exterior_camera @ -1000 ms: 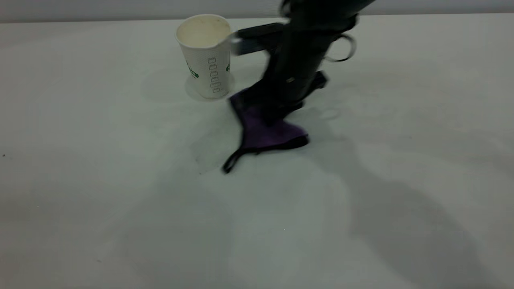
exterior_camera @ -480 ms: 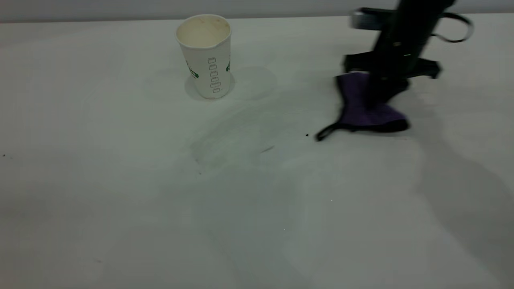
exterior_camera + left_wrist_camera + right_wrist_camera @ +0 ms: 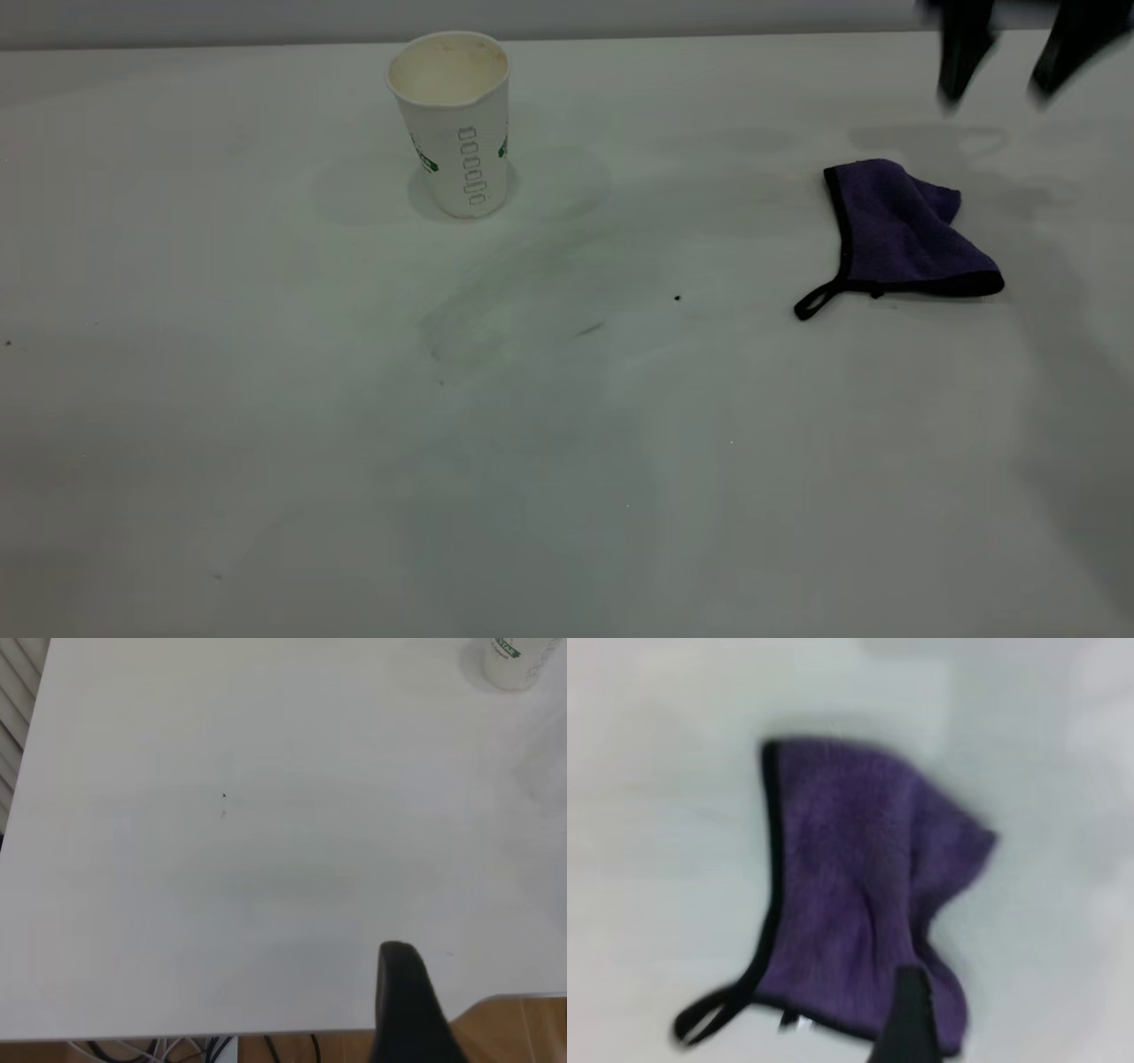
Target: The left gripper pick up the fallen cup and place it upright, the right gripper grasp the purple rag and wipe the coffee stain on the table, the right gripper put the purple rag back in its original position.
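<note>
The small purple microfibre rag (image 3: 899, 235) with black edging lies crumpled on the white tabletop (image 3: 567, 425) at about 7 o'clock from the right gripper (image 3: 997, 84), below it and apart — nothing touches it. One rag, one white ribbed paper cup (image 3: 454, 124), upright, well away at 9 o'clock. The right gripper's two dark fingers (image 3: 957, 62) hang spread and empty. The left gripper (image 3: 407, 1005) shows one finger only — its spread cannot be told.

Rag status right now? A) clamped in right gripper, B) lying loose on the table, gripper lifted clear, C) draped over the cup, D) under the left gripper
B: the purple rag lies crumpled on the table, and the right gripper is above it with fingers spread, touching nothing.
</note>
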Controlling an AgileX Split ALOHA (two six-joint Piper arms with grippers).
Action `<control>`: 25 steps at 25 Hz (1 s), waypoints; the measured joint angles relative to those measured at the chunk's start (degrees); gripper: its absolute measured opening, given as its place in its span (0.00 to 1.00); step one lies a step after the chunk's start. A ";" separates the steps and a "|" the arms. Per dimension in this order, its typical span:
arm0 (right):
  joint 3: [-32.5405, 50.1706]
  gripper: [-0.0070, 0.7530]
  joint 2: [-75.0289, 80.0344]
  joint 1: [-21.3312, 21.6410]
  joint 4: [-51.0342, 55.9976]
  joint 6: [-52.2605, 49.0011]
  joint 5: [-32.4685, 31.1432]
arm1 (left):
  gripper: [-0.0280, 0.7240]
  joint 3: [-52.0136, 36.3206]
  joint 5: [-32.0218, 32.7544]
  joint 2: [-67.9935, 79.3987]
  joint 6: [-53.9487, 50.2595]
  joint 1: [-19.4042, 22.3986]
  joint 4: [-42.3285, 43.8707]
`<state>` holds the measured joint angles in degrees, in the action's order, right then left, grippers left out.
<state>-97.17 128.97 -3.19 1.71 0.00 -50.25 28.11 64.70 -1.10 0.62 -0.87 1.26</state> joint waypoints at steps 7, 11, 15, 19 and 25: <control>0.00 0.96 -21.93 -0.26 1.74 2.96 -17.59 | 0.68 0.00 0.00 0.00 0.00 0.00 0.00; 2.55 0.96 -33.71 -0.26 4.71 4.60 -19.77 | 0.68 0.00 0.00 0.00 0.00 0.00 0.00; 9.79 0.96 -44.84 -0.27 6.60 6.99 -20.36 | 0.68 0.00 0.00 0.00 0.00 0.00 0.00; 19.99 0.96 -54.48 -0.27 6.43 8.09 -20.80 | 0.68 0.00 0.00 0.00 0.00 0.00 0.00; 36.04 0.94 -68.14 -0.27 5.00 9.45 -20.87 | 0.68 0.00 0.00 0.00 0.00 0.00 0.00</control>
<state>-61.13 60.83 -3.45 6.71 9.45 -71.12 28.11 64.70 -1.10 0.62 -0.87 1.26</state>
